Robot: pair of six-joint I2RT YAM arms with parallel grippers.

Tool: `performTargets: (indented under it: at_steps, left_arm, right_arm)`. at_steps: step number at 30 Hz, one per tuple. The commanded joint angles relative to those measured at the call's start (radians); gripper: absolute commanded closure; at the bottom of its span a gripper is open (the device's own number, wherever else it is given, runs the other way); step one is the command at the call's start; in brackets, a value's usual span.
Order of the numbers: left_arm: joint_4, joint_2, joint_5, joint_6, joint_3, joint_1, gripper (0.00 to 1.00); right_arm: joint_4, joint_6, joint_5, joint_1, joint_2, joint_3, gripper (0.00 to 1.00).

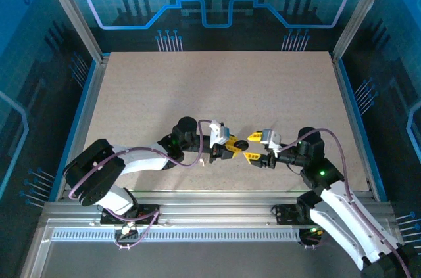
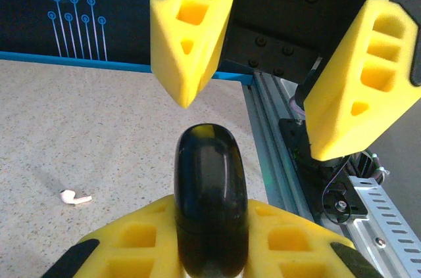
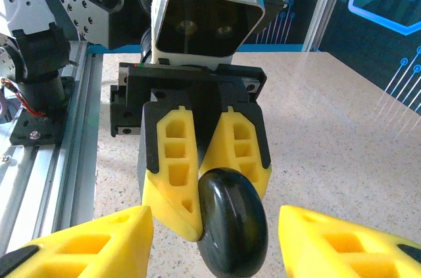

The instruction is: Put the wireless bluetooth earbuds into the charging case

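Glossy black oval charging case (image 3: pixel 230 225) between two facing tools, low centre of the overhead view.
Clamped in the left tool (image 1: pixel 234 150); flanked by the right tool (image 1: pixel 252 147), jaws apart, not touching. Small white stemmed earbud (image 2: pixel 75 196) lying loose on the speckled desk (image 2: pixel 99 127), lower left of the left wrist view. Risk: slipping or twisting of the smooth curved shell if pinched off-centre or released early.

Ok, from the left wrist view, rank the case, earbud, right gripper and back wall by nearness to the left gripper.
1. The case, clamped in the left gripper, centre.
2. The right gripper, open, just beyond the case.
3. The earbud, on the table, lower left.
4. The back wall, far across the table, top left.
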Motion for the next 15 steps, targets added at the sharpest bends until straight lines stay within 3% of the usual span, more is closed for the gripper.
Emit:
performTargets:
  at_steps: [1, 7, 15]
  left_arm:
    - [0.037, -0.006, 0.024, 0.016, 0.008, 0.003, 0.83]
    - [0.046, -0.009, 0.032, 0.015, 0.001, 0.003, 0.83]
    - [0.045, -0.014, 0.033, 0.019, -0.007, 0.002, 0.83]
  right_arm:
    - [-0.001, -0.031, 0.002, -0.014, 0.026, 0.008, 0.47]
    - [0.001, -0.051, -0.045, -0.014, 0.082, 0.028, 0.51]
    - [0.013, -0.052, -0.169, -0.047, 0.124, 0.035, 0.65]
